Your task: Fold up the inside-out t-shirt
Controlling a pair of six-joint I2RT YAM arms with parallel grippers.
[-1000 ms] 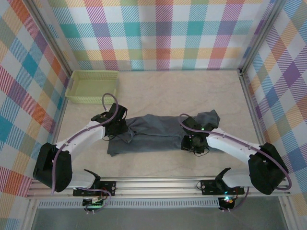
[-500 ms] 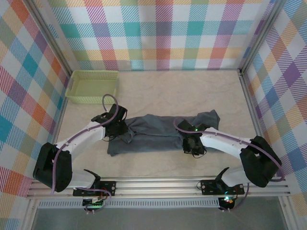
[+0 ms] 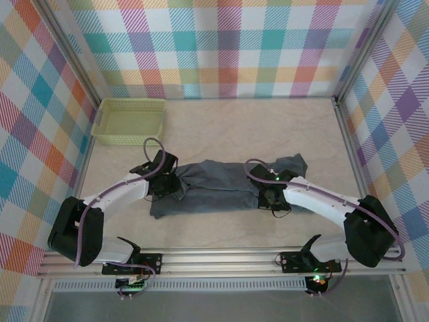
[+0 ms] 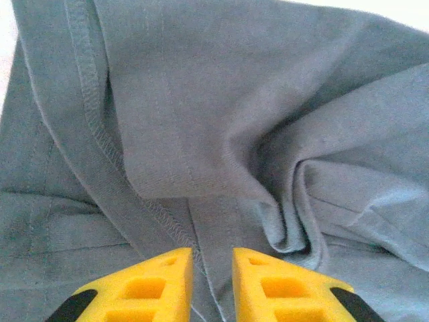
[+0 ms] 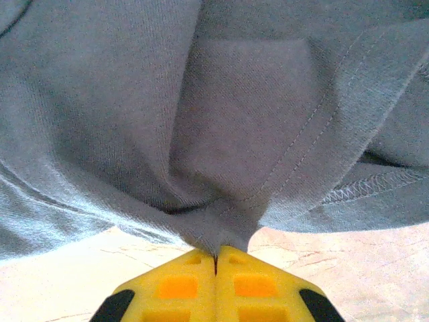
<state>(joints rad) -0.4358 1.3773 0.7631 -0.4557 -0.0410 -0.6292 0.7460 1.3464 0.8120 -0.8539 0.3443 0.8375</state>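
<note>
The slate blue-grey t-shirt lies crumpled in a long band across the middle of the table, seams showing. My left gripper sits on the shirt's left end. In the left wrist view its yellow fingers stand slightly apart, open, with a stitched fold of the shirt lying between and under them. My right gripper is at the shirt's front right edge. It is shut on a pinch of the cloth, which hangs raised off the pale tabletop.
A pale yellow-green mesh basket stands at the back left corner. Plaid walls and metal rails close in the table on three sides. Bare marble-look tabletop lies behind the shirt and in front of it.
The left gripper has slid slightly right and nearer onto the shirt's left end. The right gripper has shifted a little right and away and closed on a pinch of cloth.
</note>
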